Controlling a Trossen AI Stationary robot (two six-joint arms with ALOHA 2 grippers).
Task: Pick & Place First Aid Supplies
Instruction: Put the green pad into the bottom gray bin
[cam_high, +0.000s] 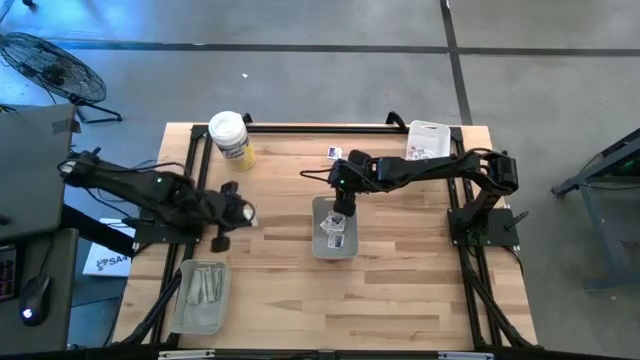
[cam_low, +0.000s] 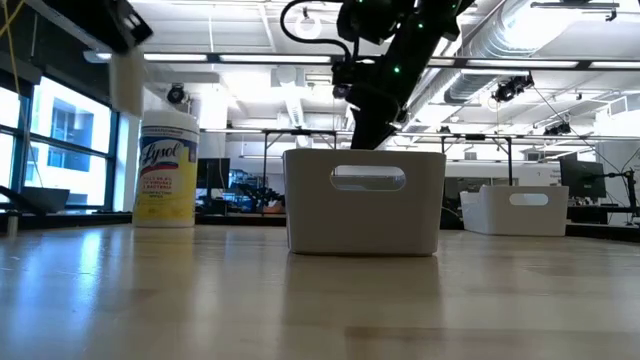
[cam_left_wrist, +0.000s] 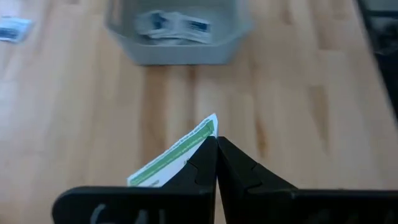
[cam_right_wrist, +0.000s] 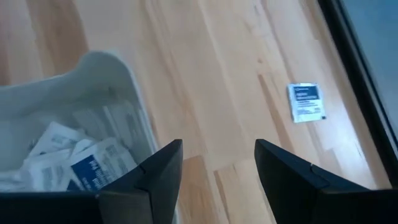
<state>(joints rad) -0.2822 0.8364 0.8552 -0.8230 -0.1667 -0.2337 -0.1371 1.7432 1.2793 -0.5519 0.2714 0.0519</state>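
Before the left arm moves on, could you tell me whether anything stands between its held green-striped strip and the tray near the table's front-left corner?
Nothing visible does. The left gripper holds the strip, and bare wood separates it from the tray.

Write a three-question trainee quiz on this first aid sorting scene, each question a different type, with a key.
1. True or false: the left end effector is shut on a green-striped strip packet.
2. Which end effector hangs open over the centre tray?
A. left
B. right
3. Fill in: a loose white and blue packet lies on the ____, outside any tray.

Key:
1. True.
2. B, the right end effector, with white packets in the tray below.
3. Table.
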